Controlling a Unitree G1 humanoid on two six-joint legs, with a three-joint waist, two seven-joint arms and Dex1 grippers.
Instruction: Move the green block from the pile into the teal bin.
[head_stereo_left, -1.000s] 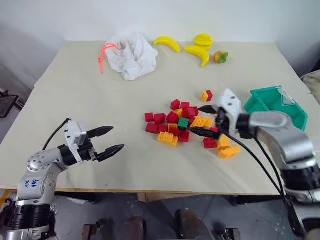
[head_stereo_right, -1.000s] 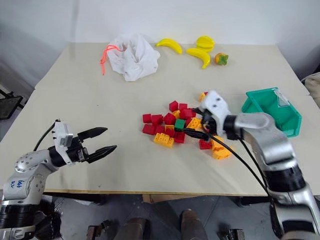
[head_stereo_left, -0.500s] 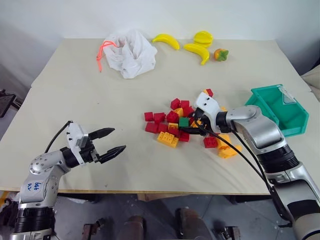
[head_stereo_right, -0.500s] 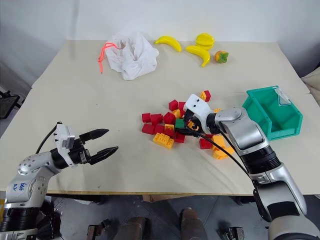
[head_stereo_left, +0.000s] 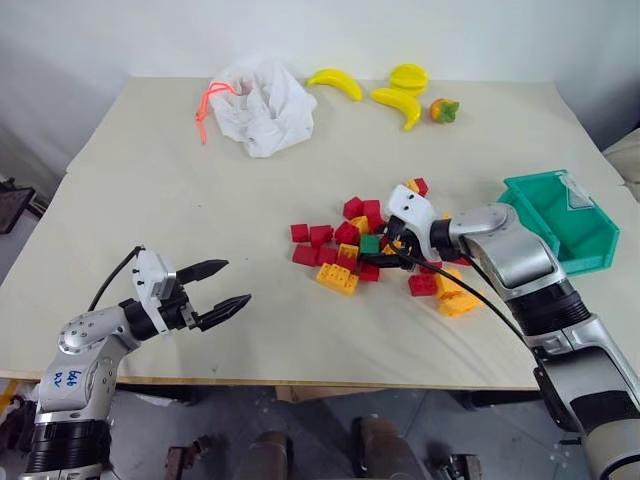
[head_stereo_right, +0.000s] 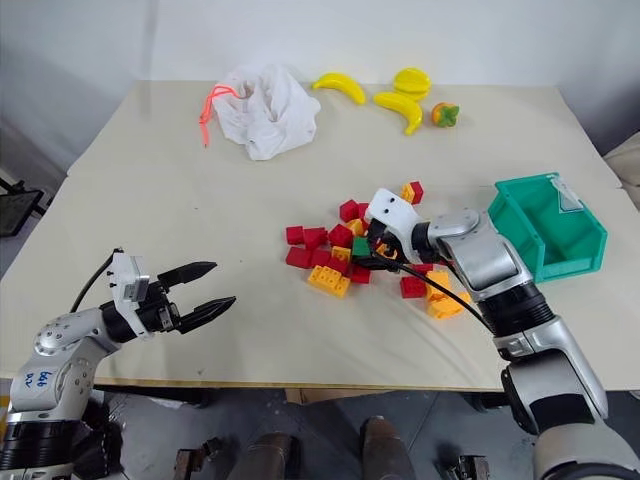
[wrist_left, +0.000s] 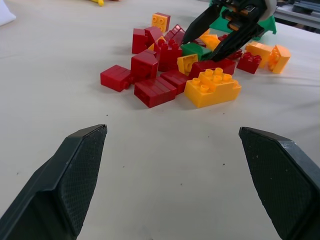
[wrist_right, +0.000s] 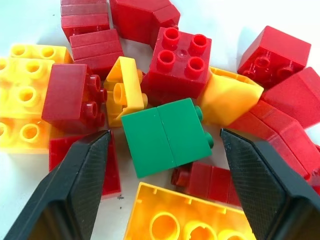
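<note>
A: Right wrist view first. Can you read any writing there?

B: No lettering on the bricks. You see the green block lying on its side in the pile, studs turned sideways, red and yellow-orange bricks packed against it. The right gripper has a finger on each side of the block, jaws parted and not yet pressing it. The only writing is a blue scrawl on the left forearm, unreadable. The teal bin carries a small clear label, too small to read.

A: Where do you have room?

B: The bin sits at the table's right edge, apart from the pile. The left gripper hangs over bare table near the front edge, fingers spread wide, well apart from the bricks. A white cloth bag and yellow toy fruit lie near the far edge.

A: Surface and room?

B: Pale beige table, plain white wall behind.
</note>
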